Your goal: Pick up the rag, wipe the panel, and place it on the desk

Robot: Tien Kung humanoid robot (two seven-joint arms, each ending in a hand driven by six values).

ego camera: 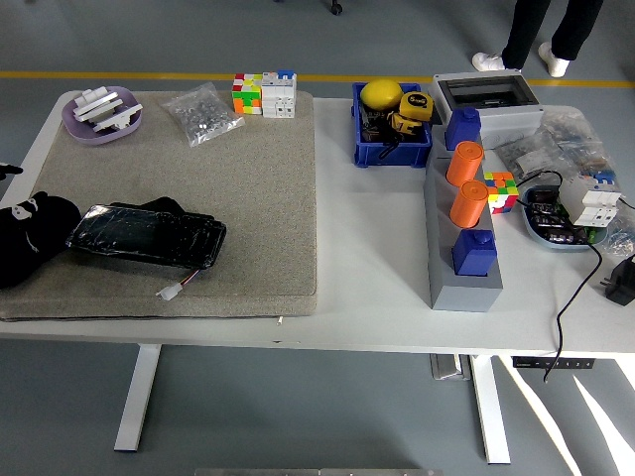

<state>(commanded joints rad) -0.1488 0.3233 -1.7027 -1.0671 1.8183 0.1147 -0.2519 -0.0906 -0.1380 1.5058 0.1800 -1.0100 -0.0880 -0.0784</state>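
The rag [30,248] is lying bunched at the left end of the grey mat [198,198], touching the left end of the dark glossy panel [149,236], which is resting flat on the mat near its front edge with a short white-plugged wire trailing off its right corner. From how things are lying, the rag is sitting on the bench [377,278] ungripped, so either the job is waiting to begin or it is already over; the panel itself is giving no clear sign of wiping. A sliver of black at the far left edge may be the tip of the left robot hand [8,170], but too little is showing to tell whether its fingers are spread or curled. The right robot hand is nowhere in view. Nothing else on the bench is being touched
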